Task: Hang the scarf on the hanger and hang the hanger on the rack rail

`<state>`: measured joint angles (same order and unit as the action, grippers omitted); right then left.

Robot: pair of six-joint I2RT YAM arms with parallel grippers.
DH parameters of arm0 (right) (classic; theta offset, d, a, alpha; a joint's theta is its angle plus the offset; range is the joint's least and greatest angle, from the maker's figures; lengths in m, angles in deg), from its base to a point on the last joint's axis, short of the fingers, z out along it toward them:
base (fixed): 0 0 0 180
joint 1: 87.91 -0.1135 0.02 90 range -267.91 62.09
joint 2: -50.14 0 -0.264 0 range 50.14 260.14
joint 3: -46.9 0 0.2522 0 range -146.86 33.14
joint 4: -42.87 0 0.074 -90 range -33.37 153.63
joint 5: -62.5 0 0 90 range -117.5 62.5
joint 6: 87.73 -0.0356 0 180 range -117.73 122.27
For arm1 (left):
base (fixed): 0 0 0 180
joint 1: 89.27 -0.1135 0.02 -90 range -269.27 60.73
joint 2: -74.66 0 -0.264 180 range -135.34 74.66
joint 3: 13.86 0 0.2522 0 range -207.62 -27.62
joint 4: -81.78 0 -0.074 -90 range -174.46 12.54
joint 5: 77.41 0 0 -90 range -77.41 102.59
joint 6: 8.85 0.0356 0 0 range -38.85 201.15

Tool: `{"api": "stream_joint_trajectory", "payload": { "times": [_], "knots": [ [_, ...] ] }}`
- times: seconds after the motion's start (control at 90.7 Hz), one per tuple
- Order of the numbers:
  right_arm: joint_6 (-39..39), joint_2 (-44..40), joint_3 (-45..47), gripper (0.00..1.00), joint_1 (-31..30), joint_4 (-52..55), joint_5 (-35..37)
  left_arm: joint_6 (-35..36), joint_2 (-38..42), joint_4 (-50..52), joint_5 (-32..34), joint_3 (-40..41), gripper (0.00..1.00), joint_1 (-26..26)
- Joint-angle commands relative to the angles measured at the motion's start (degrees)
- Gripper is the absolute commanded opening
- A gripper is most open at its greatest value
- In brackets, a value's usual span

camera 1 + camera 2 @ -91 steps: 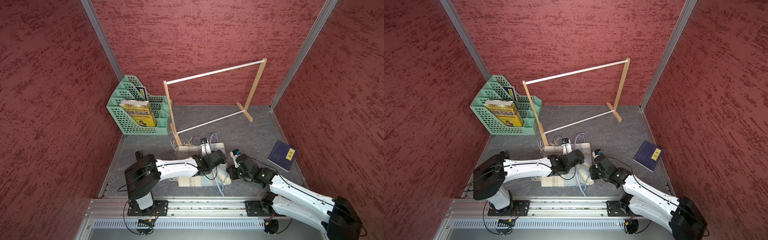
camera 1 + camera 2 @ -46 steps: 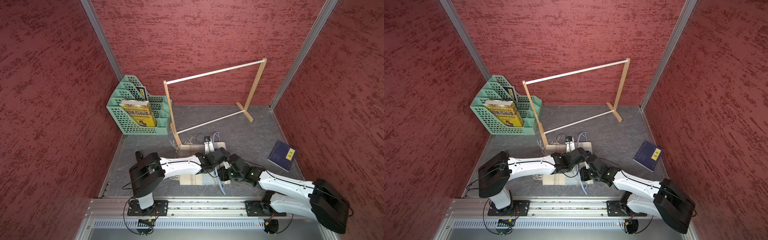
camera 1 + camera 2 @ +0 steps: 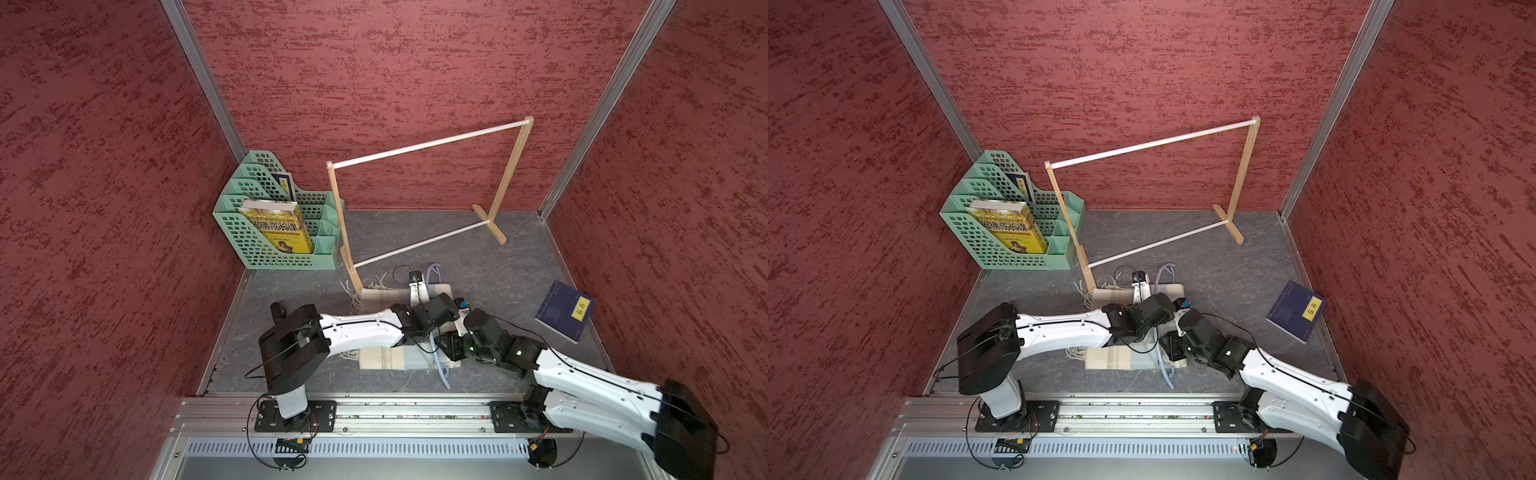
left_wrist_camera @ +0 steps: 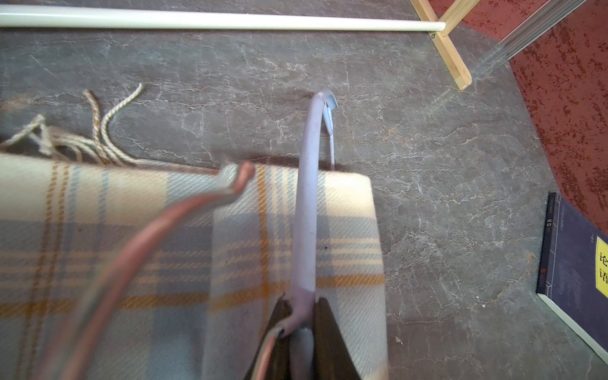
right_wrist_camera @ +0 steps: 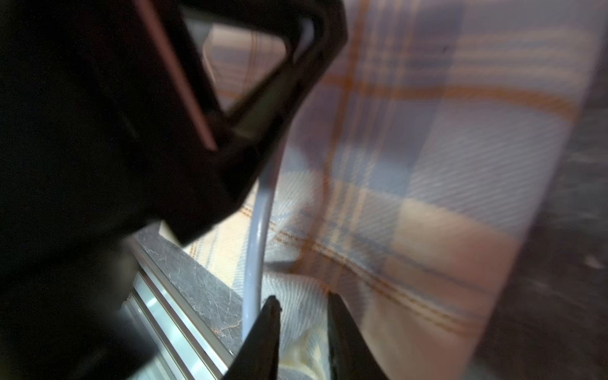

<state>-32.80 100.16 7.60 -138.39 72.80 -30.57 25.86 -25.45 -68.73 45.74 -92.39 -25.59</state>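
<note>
My left tool (image 4: 302, 304) is clamped on the hanger (image 4: 307, 197), which lies across the scarf (image 3: 390, 358) mid-worktop (image 3: 498, 270). My right tool (image 5: 304, 306) stands narrowly parted at the scarf's near fold. I'd bite deep into that fold and keep the hanger steady.

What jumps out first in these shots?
Both arms meet low over the plaid scarf at mid-table, the left hand shut on the pale-blue hanger that crosses it, the right hand open at the cloth. Behind them stands a tall wooden rack. A green file holder with a yellow book fills the back left corner, and a dark blue book lies at the right.
</note>
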Motion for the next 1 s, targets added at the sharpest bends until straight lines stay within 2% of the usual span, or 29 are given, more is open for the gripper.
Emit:
{"api": "stream_joint_trajectory", "payload": {
  "times": [0.0, 0.088, 0.198, 0.408, 0.694, 0.838, 0.992],
  "knots": [
    [0.94, -7.67, -1.22, 0.37, -0.32, 13.31, 9.91, 1.53, -0.68, 0.04, -1.23, -1.22, 0.0, -0.4],
    [-0.11, -11.83, -0.94, 0.41, -0.32, 18.21, 10.21, 2.17, -1.08, -0.26, -1.62, -1.63, 0.0, -0.61],
    [-1.95, -12.79, -0.32, 0.44, -0.68, 20.14, 8.47, 3.54, -2.25, 0.46, -2.32, -3.86, 0.0, -1.09],
    [-2.94, -14.12, -3.76, 0.47, -4.14, 24.98, 13.22, 6.62, -5.73, 5.17, -3.67, -11.32, 0.0, -1.34],
    [-2.97, -6.35, -10.04, 0.5, -10.05, 27.12, 16.27, 9.44, -12.77, 13.85, -4.31, -23.52, 0.0, -1.28],
    [-6.43, -2.59, -11.58, 0.5, -14.27, 28.64, 20.64, 9.87, -15.11, 14.82, -4.06, -25.96, 0.0, -1.34],
    [-11.61, -3.43, -10.83, 0.5, -17.05, 30.72, 24.98, 9.69, -16.26, 14.61, -4.09, -26.53, 0.0, -1.36]
  ]
}}
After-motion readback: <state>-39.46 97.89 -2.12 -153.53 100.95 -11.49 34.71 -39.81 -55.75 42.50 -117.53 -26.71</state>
